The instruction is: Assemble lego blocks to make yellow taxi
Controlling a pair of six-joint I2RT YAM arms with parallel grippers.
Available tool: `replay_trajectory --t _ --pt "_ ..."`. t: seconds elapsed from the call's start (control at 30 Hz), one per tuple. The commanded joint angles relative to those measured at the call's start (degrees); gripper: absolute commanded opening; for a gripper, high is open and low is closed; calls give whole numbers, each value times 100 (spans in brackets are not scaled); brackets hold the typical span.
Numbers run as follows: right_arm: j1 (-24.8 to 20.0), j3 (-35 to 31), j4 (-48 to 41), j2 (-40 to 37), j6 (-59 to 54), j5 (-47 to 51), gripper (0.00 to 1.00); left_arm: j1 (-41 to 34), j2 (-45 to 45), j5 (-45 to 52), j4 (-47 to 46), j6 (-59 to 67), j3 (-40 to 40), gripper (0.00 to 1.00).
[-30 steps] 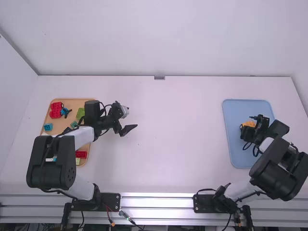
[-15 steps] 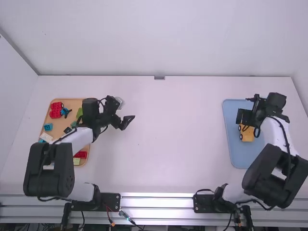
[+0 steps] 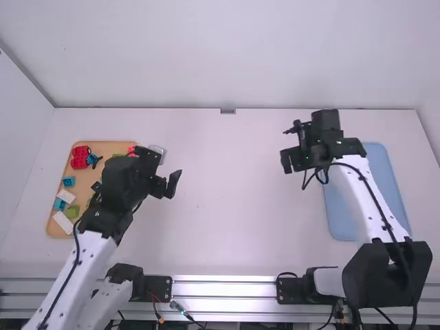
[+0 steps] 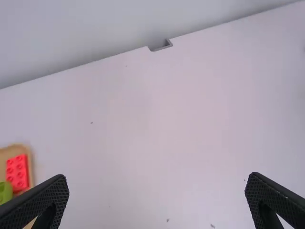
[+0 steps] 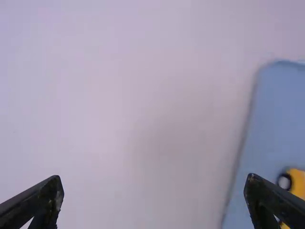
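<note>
Our right gripper [image 5: 155, 177] has its fingers wide apart and empty, above the bench [image 5: 143, 119]; our left gripper [image 4: 158, 176] is likewise spread on nothing. The yellow car [image 5: 298, 183] sits on the blue tray [image 5: 281, 114], so we judge the build done and the step a retreat. We do best to travel high, swing neither arm over it, and leave the spare blocks [image 3: 80, 162] on the orange tray [image 3: 86, 181] alone.

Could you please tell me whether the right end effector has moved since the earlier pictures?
Yes, the right end effector has moved left in the high view, from over the blue tray to beyond its left edge.
</note>
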Motion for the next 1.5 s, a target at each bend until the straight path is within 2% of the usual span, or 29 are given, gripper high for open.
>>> replay_trajectory --t 0.0,0.07,0.17,0.37,0.7,0.8,1.23,1.47 --pt "442 133 -50 -50 17 35 99 24 -623 -201 -334 -214 -44 99" --pt "687 119 -38 -65 30 49 99 38 -937 -211 -528 -301 -58 99" --pt "535 -34 114 -217 182 202 96 197 -1095 -370 -369 -459 -217 96" --pt "91 -477 558 -661 626 499 88 659 -1607 -882 143 -821 -729 87" --pt "-722 -1379 1460 -1562 1212 499 73 659 -2740 -1116 1275 -821 -1861 67" --pt "-722 -1713 1794 -1896 1212 499 67 659 -3142 -1116 1601 -821 -2263 60" --pt "-722 -3359 3440 -3543 1212 499 38 659 -4591 -1116 1601 -821 -3828 33" --pt "-722 -4264 4345 -4447 1212 499 22 659 -4591 -1116 1601 -821 -3828 21"
